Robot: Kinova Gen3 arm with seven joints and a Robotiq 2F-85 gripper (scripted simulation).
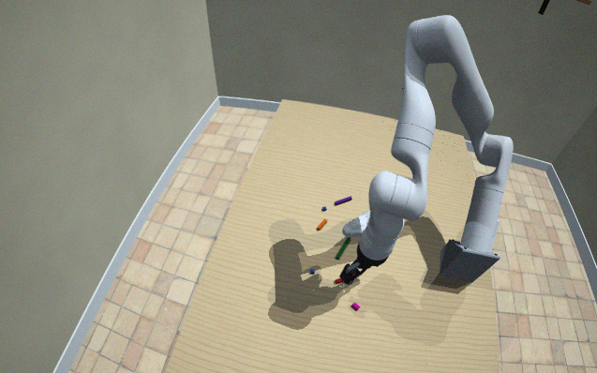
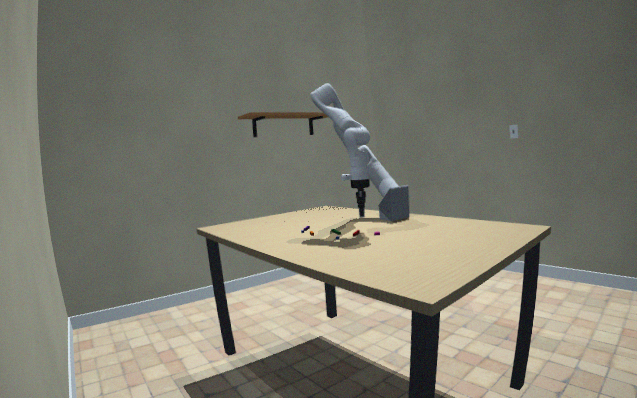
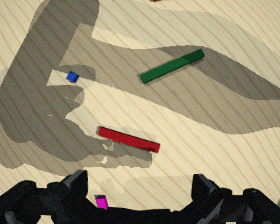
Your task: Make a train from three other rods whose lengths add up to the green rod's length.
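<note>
You have no train yet; every rod lies apart, and your gripper (image 1: 348, 277), wide and holding nothing, hangs over the red rod (image 3: 128, 139) at lower centre of the wrist view.

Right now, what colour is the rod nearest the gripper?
Red; the wrist view shows it best.
</note>
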